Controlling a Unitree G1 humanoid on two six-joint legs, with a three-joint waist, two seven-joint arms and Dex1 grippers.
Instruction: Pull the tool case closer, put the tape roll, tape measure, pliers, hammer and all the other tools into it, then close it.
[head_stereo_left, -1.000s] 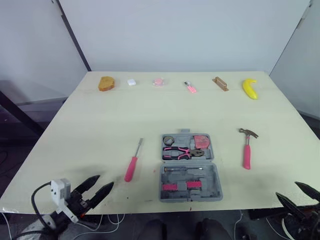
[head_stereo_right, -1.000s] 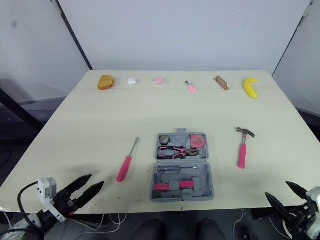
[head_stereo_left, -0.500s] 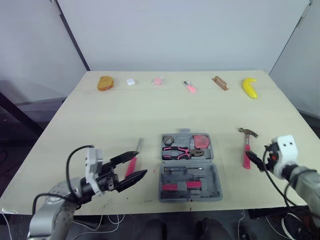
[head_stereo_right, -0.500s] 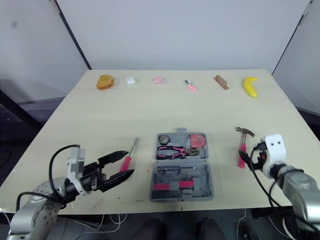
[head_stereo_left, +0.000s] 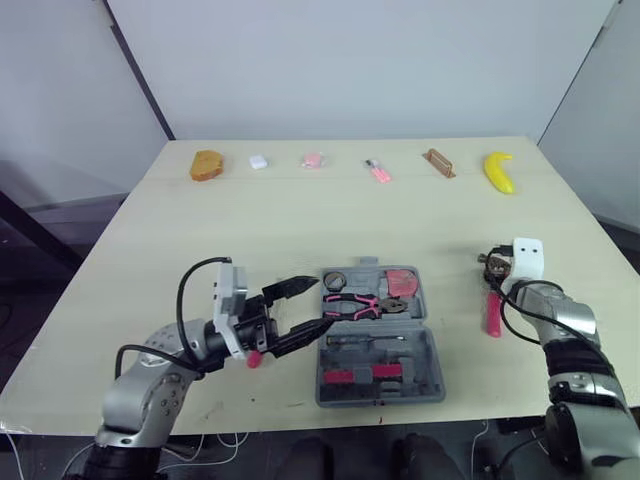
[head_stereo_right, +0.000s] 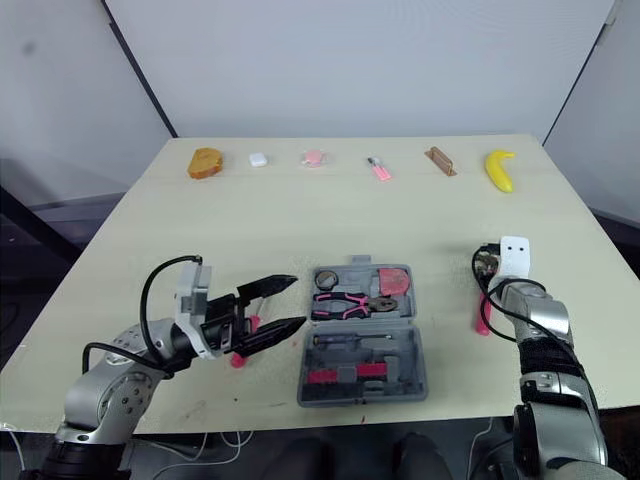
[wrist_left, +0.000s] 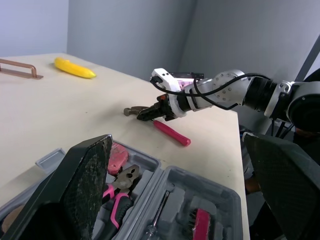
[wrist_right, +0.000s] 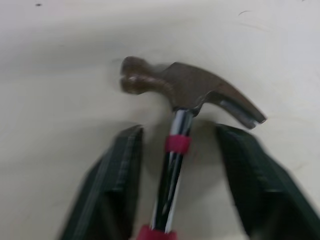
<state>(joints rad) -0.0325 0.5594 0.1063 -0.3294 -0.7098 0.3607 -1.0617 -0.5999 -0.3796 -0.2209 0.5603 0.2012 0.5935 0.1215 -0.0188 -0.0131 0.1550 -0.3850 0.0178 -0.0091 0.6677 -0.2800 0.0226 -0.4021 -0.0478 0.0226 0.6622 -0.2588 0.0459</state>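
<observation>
Straddling the hammer with the open right claw.
Bracketing its shaft toward the right edge of the table; hovering with the left claw spread wide beside the open tool case at the front edge.

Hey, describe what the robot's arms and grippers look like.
The left arm and right arm are rounded silver-grey segments with darker joints. Each wrist carries a white box with black cables looping from it. The left gripper and right gripper each have two black, tapered fingers with a grainy surface.
</observation>
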